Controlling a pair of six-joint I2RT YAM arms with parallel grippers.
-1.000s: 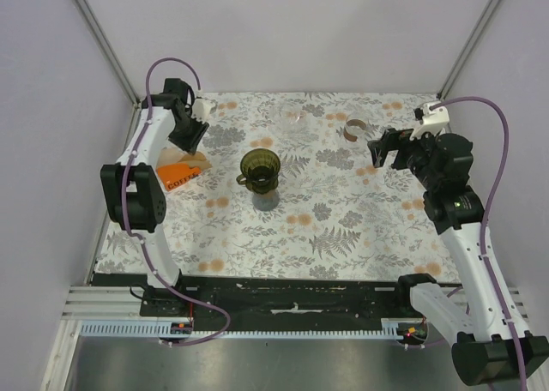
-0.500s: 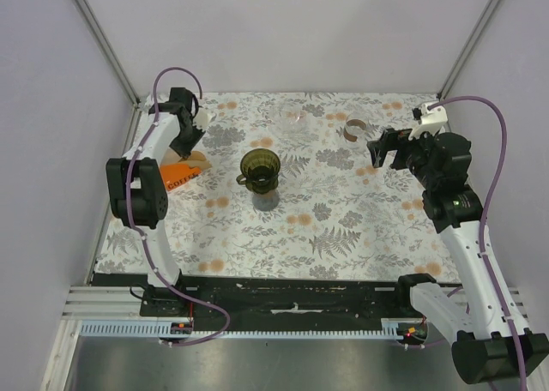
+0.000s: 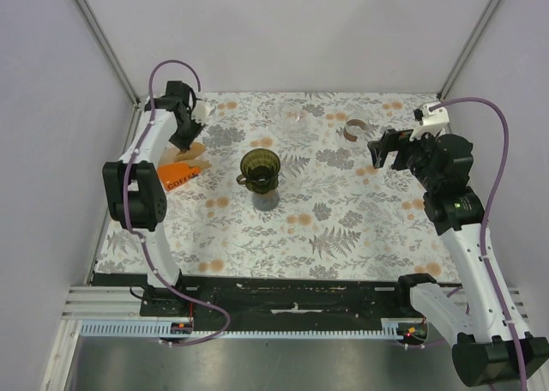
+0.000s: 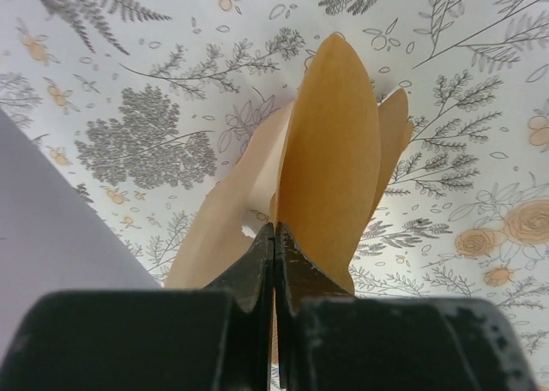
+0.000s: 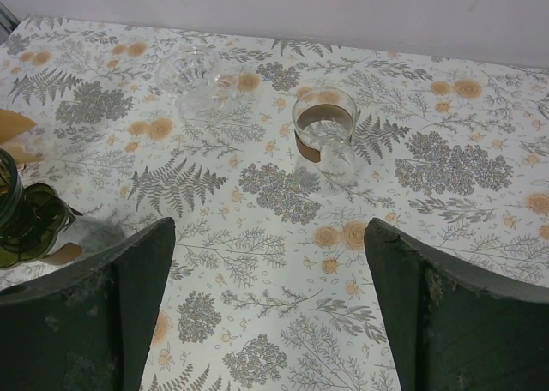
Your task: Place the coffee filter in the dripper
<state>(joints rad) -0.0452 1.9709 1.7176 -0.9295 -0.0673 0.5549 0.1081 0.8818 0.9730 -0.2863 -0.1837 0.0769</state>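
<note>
The tan paper coffee filter (image 4: 334,151) stands on edge between the tips of my left gripper (image 4: 274,232), which is shut on its lower rim. A second tan sheet (image 4: 223,211) lies behind it to the left. From above, the left gripper (image 3: 190,139) is at the far left of the table, over the filter (image 3: 198,150). The dark green glass dripper (image 3: 259,165) stands near the table's middle, to the right of that gripper; it also shows at the left edge of the right wrist view (image 5: 17,219). My right gripper (image 3: 383,155) hangs open and empty at the far right.
An orange coffee packet (image 3: 177,176) lies just below the left gripper. A clear glass bowl (image 3: 294,117) and a glass carafe with a brown band (image 3: 353,129) stand at the back. The left wall runs close beside the left arm.
The left gripper's jaws have closed on the coffee filter. The left wrist shifted slightly over the packet. The right arm has not moved.
</note>
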